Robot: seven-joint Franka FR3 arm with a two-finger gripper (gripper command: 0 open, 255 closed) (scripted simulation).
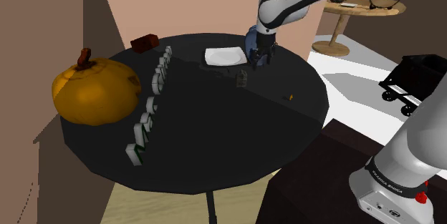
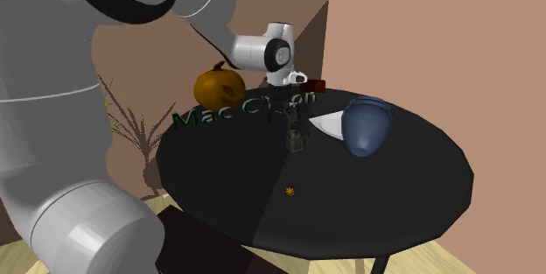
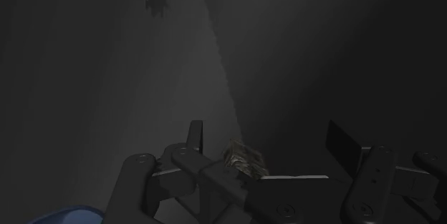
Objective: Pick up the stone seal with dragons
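Observation:
The stone seal (image 1: 243,79) is a small mottled grey-brown block standing on the round dark table (image 1: 215,144), just in front of a white plate (image 1: 223,56). My black gripper (image 1: 253,61) hangs close above it, fingers pointing down. In the second exterior view the seal (image 2: 296,138) stands under the gripper (image 2: 293,115). In the wrist view the seal (image 3: 246,159) lies between the two fingers of the gripper (image 3: 268,144), which stand wide apart and do not touch it. The gripper is open.
A blue vase (image 2: 366,125) stands beside the plate (image 2: 325,124), close to the seal. An orange pumpkin (image 1: 94,90), a row of white letters (image 1: 150,108) and a red-brown box (image 1: 145,42) occupy the shoulder view's left. A tiny orange object (image 1: 290,97) lies toward the right rim.

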